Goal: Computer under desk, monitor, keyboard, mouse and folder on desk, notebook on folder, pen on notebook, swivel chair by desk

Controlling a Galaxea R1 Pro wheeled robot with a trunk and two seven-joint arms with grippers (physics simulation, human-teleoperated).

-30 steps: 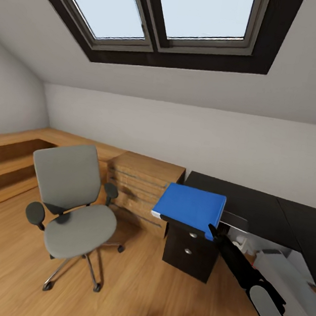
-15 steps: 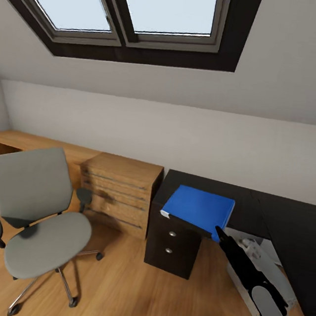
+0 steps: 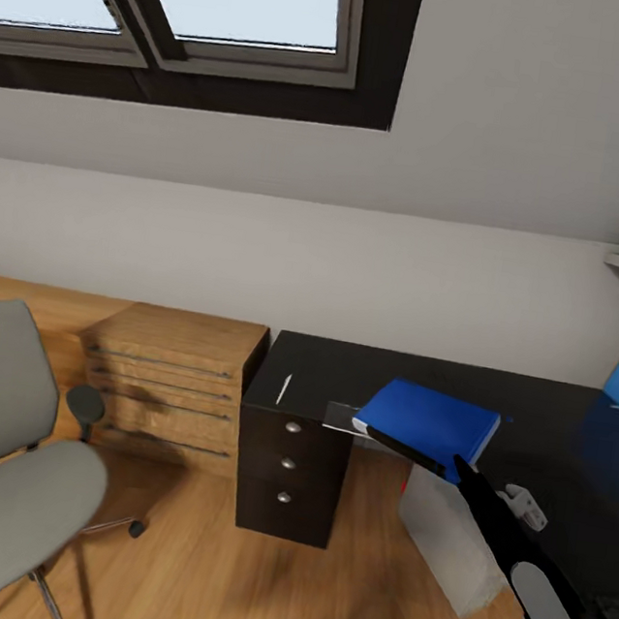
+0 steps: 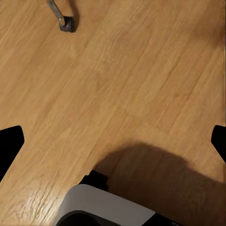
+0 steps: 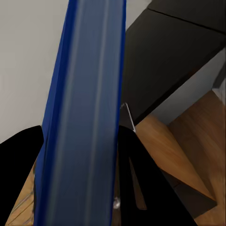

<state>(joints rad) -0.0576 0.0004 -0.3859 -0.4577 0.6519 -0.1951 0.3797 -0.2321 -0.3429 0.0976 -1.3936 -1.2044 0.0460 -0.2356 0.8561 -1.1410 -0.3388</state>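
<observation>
One folder (image 3: 428, 423), blue, clamped in right tool (image 3: 458, 463), held flat over worktop (image 3: 320, 374) front edge, long axis toward wall. Left tool (image 4: 113, 141) spread apart above floor (image 4: 122, 80); right arm nearer.

My right arm (image 3: 530, 563) reaches forward over the desk (image 3: 549, 419), its gripper (image 3: 460, 463) clamped on the blue folder (image 3: 428, 423), while my left gripper's (image 4: 113, 141) fingers (image 4: 9, 143) hang spread wide.
</observation>
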